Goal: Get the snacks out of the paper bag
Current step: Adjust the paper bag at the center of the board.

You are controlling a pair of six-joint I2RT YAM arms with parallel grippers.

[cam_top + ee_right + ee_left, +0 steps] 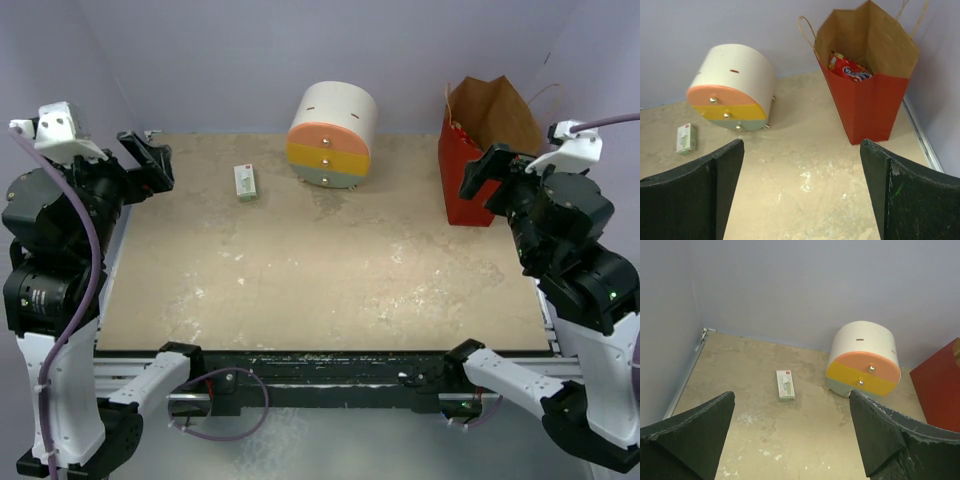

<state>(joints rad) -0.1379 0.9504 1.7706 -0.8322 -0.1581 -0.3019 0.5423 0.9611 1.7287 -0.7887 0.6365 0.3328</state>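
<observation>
The red paper bag (468,180) stands upright at the table's back right, its brown inside showing; it also shows in the right wrist view (870,110) and as a red edge in the left wrist view (940,390). A red chip bag with a blue logo (849,69) lies inside it. Other snacks are hidden. My right gripper (490,180) is open and empty, raised just beside the bag; in its wrist view (802,170) the bag is ahead to the right. My left gripper (148,160) is open and empty at the table's back left, as its wrist view (790,425) shows.
A round white, orange and yellow drawer unit (332,135) sits at the back centre. A small white-green box (245,182) lies to its left. Lilac walls close the back and sides. The table's metal side rail (922,135) runs beside the bag.
</observation>
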